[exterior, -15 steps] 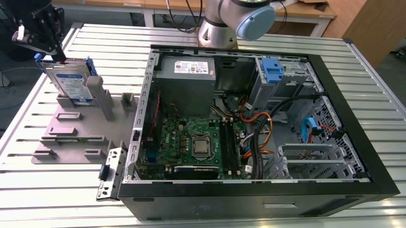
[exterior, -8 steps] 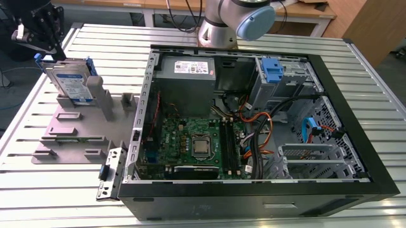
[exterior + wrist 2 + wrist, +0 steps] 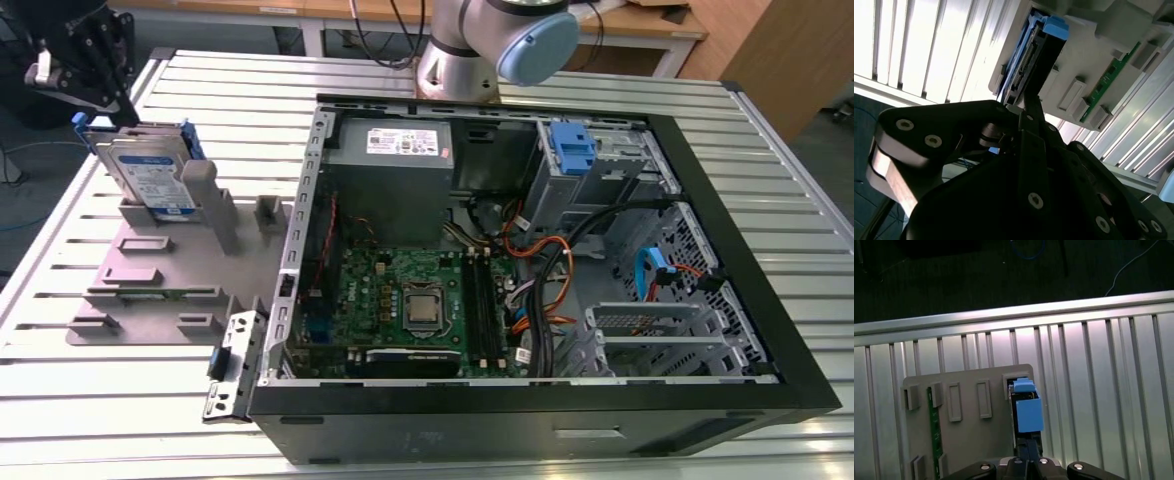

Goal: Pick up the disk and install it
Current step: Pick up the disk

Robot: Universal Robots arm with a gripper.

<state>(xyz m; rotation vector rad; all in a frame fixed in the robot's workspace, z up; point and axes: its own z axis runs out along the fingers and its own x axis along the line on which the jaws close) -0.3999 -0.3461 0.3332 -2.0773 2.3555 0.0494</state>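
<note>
Lifting the disk (image 3: 144, 168), just below the jaws, demands a straight pull from the grey holder (image 3: 160, 268); whether the jaws are clamped cannot be told.

The silver metal table top (image 3: 120, 400) of long parallel slats shines under bright light. Behind it stands a light wooden desk (image 3: 240, 10) with white legs, and a brown wooden cabinet (image 3: 781, 60) is at the exterior view's right. The floor (image 3: 954, 280) beyond the table is dark.

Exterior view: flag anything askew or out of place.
Nothing spilled or broken. A metal bracket lies skewed on the table at the computer case's corner, seemingly detached; the disk stands upright in its grey holder.
</note>
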